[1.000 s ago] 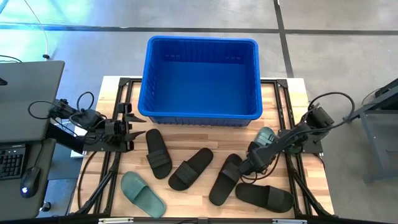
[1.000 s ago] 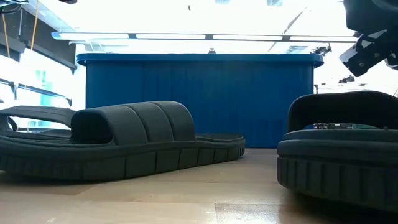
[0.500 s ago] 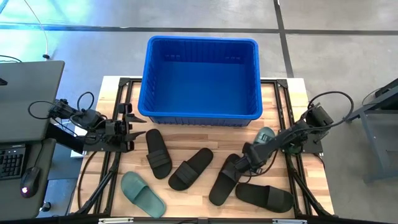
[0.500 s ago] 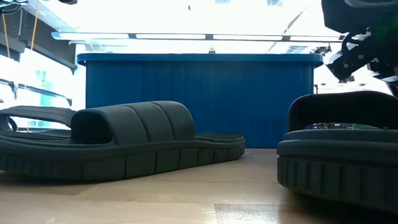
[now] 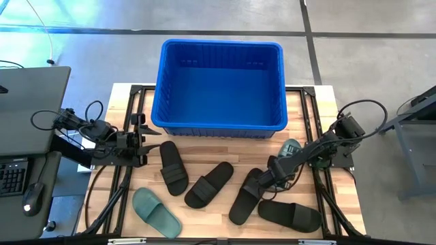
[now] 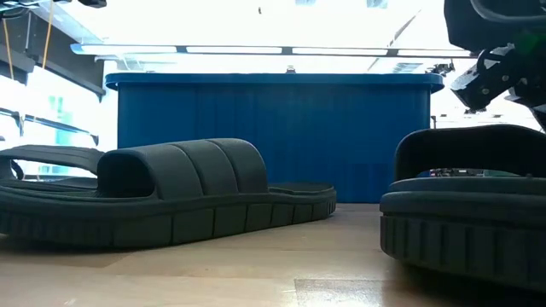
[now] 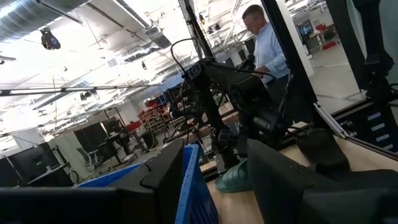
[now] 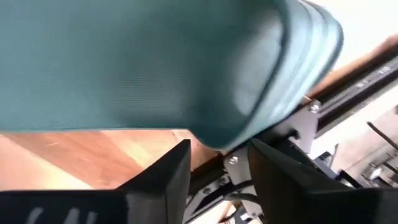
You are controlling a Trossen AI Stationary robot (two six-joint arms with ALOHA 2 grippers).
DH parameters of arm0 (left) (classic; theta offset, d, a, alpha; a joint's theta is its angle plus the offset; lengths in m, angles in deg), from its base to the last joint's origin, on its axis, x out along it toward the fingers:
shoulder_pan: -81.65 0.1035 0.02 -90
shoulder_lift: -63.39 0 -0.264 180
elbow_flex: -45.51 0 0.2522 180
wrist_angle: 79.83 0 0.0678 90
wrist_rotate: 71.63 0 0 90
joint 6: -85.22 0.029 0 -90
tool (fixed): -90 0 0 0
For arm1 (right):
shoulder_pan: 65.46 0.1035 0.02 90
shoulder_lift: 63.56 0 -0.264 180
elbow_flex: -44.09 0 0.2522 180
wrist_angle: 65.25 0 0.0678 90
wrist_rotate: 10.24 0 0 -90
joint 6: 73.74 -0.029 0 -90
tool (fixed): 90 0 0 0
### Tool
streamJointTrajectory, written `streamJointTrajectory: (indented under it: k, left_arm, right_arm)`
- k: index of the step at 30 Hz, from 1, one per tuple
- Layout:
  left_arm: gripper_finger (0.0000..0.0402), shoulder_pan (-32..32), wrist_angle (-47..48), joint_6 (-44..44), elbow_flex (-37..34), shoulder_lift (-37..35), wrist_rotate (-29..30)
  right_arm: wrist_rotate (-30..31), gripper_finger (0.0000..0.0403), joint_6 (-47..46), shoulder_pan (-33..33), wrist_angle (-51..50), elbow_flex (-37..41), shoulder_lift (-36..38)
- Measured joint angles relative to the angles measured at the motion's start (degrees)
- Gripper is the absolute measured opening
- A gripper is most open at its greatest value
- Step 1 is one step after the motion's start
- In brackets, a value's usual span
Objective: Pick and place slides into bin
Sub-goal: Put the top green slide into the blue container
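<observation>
The right gripper (image 5: 264, 179) is held low over the table's right half, its fingers (image 8: 163, 180) parted with nothing between them. A green slide (image 5: 290, 148) lies just behind it, partly covered by the arm. A black slide (image 5: 246, 196) is touched or overlapped at its tip, and another black slide (image 5: 289, 214) lies just beyond. The empty blue bin (image 5: 221, 123) stands well apart. The left gripper (image 5: 144, 143), open, waits beside the bin's left corner.

bin (image 5: 221, 85): at the table's (image 5: 313, 112) far edge
slides (image 5: 209, 184): in a row before the bin
</observation>
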Motion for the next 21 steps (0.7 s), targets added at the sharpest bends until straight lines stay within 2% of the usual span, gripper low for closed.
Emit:
streamJointTrajectory:
  k: [5,10,15,21]
  left_arm:
    - [0.0161,0.0,0.01,0.0,0.0,0.0,0.0]
    - [0.0161,-0.01,0.72,0.0,0.0,-0.01,0.0]
    - [0.0161,-0.02,1.19,0.0,0.0,0.0,0.0]
    - [0.0161,0.0,1.27,0.0,0.0,-0.01,0.0]
  right_arm:
    - [3.02,0.0177,-2.92,0.0,-2.59,0.0,0.0]
    - [8.13,0.0181,-9.56,0.15,-2.37,0.02,0.0]
    - [8.54,0.0181,-8.12,0.15,-2.17,0.32,0.03]
    - [6.84,0.0181,-8.28,0.15,1.47,5.57,0.04]
